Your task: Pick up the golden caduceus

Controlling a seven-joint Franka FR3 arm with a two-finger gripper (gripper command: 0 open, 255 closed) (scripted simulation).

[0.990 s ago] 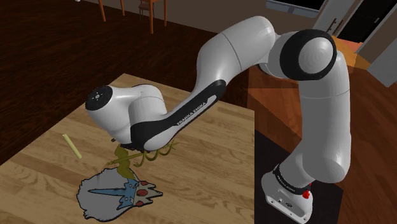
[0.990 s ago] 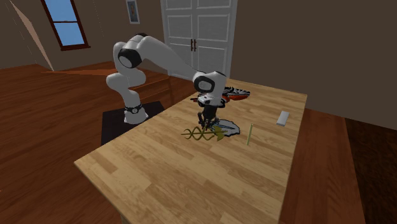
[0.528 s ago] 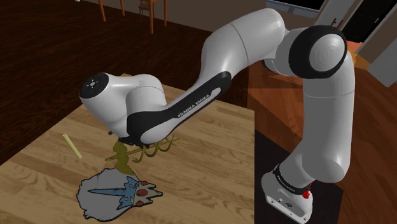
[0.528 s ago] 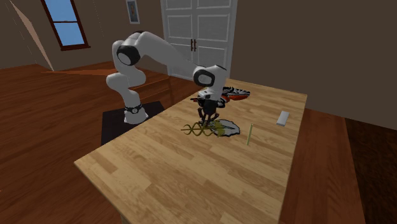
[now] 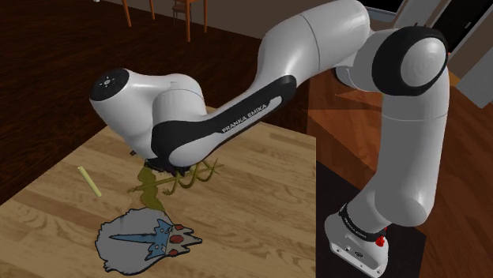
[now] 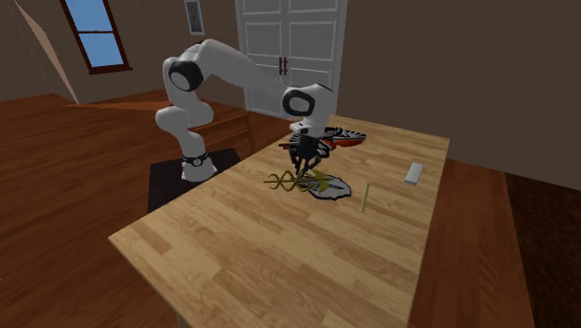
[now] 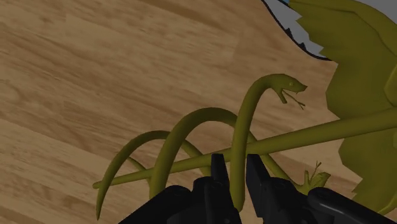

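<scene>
Clasping one snake coil of the olive-gold caduceus (image 7: 299, 137) between its two black fingers (image 7: 219, 170), the gripper (image 7: 236, 167) is holding the piece near the middle of the wooden table (image 6: 270, 256), on the side toward the edge by the stand (image 5: 355, 241). In the wrist view the staff is running across the fingers, with a snake head arching above it and the winged end reaching over the rim of a flat grey plaque (image 7: 299, 28).

In the shoulder view the caduceus (image 5: 158, 183) is hanging under the white forearm, tilted, and appearing to be clear of the wood. The grey plaque (image 5: 118, 245) is lying flat just beside it, toward the table's near edge in that view, and is carrying a blue spiked figure (image 5: 154, 237) with red tips.

In the second exterior view the gripper (image 6: 303, 166) is pointing down at the caduceus (image 6: 290, 181). A thin yellow-green stick (image 6: 365, 196) is lying between the plaque (image 6: 335, 191) and a small white block (image 6: 414, 172) near the far right-hand corner. A red, black and white striped object is sitting by the far edge, half hidden behind the arm; what it is cannot be told.
</scene>
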